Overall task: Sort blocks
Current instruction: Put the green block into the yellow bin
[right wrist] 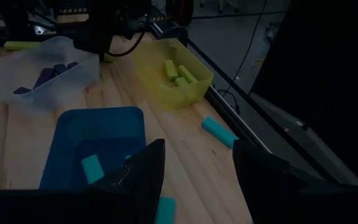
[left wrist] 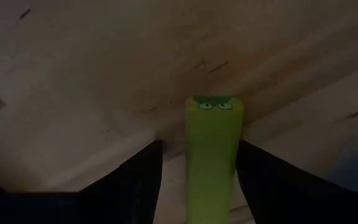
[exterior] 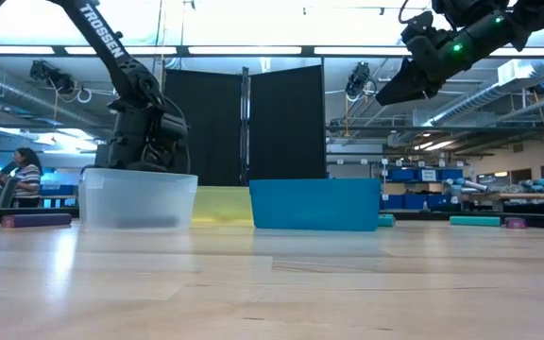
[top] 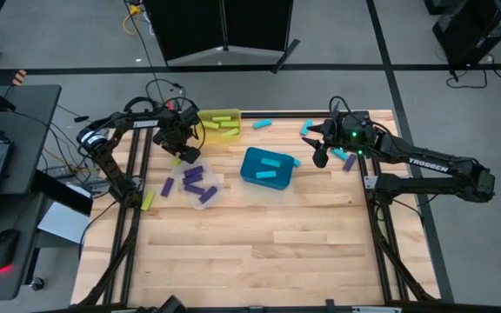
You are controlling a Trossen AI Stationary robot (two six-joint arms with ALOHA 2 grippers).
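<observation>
We see left claw (top: 181,159) at upper left of frame, open around a yellow-green block (left wrist: 211,162) just above the counter (top: 259,252). Right claw (top: 320,159), upper right, hangs open w/ nothing held.

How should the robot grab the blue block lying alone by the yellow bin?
Take the cyan block across its short width, at the middle, coming straight down. It lies flat on the table, apart from the yellow bin, so both long sides are free. The right claw, open, looks nearer.
</observation>
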